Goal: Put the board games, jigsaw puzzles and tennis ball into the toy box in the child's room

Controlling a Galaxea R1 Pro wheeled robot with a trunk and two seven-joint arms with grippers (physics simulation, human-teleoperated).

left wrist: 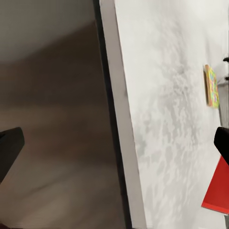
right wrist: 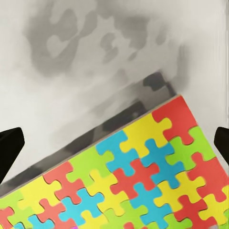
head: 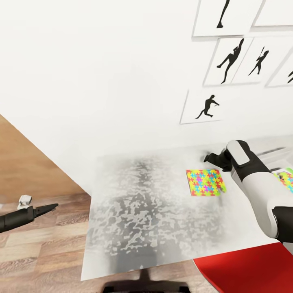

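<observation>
- Right gripper point(head: 209, 158): I hold it over the table's far side with its fingers spread and nothing between them; in the right wrist view both dark fingertips point(right wrist: 10, 151) sit wide apart at the frame's edges.
- Jigsaw puzzle point(head: 204, 182): it lies flat on the table, just below and slightly short of my right gripper, its multicoloured face up. The wrist camera looks down on one corner and edge point(right wrist: 143, 181).
- Second puzzle point(head: 286, 179): partly hidden behind my right forearm, on the table beside that arm.
- Table point(head: 138, 211): mottled grey top, otherwise bare around the gripper.
- Left gripper point(head: 49, 208): idle off the table's edge, over the wooden floor point(head: 44, 252); its fingers stand apart in the left wrist view.
- Step in hand, as I judge it: approaching the first jigsaw. Next I must lower, straddle one edge of the thin board and close.
</observation>
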